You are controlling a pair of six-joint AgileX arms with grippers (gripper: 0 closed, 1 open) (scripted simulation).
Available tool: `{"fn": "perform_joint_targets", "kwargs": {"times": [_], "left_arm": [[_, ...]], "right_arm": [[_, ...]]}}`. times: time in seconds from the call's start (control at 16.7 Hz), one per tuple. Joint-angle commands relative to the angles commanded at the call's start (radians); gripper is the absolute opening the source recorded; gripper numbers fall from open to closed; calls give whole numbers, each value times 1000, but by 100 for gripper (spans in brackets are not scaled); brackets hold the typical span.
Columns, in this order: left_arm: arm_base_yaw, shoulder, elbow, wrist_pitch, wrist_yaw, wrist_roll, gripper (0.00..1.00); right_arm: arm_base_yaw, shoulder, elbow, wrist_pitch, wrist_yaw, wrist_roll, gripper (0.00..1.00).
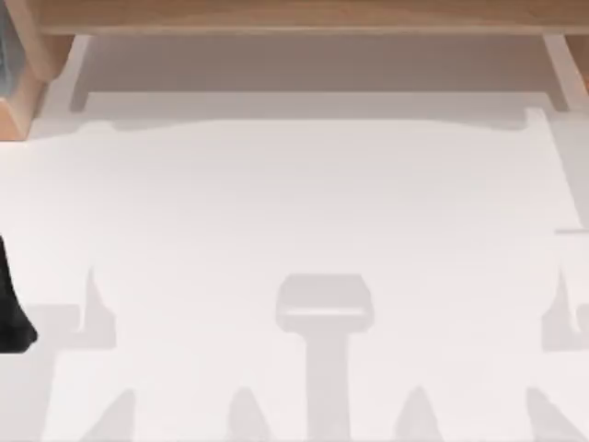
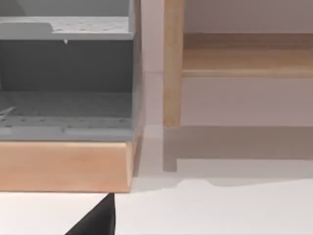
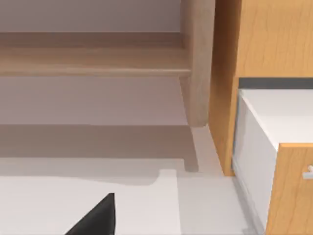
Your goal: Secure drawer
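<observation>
Drawer [image 3: 274, 147] juts open from its wooden cabinet [image 3: 266, 39], nothing shut yet; right gripper [image 3: 98, 218] short of it, grip unreadable.

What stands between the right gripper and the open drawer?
Nothing visible does. In the right wrist view the drawer stands pulled out of its wooden cabinet, and bare white table lies between the right gripper and it.

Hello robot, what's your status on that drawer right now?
Left arm parked at table's left edge. Drawer stands pulled out of its wooden cabinet, not yet pushed in. Nothing seen blocking it.
</observation>
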Motion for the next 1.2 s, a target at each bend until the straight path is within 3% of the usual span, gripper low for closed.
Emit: {"fn": "perform_joint_targets", "kwargs": {"times": [0.36, 1.2], "left_arm": [[0, 0, 0, 0, 0, 0, 100], [0, 0, 0, 0, 0, 0, 100]], "right_arm": [[-70, 112, 97, 58, -63, 2, 100], [-500, 1057, 683, 373, -489, 15, 100]]}}
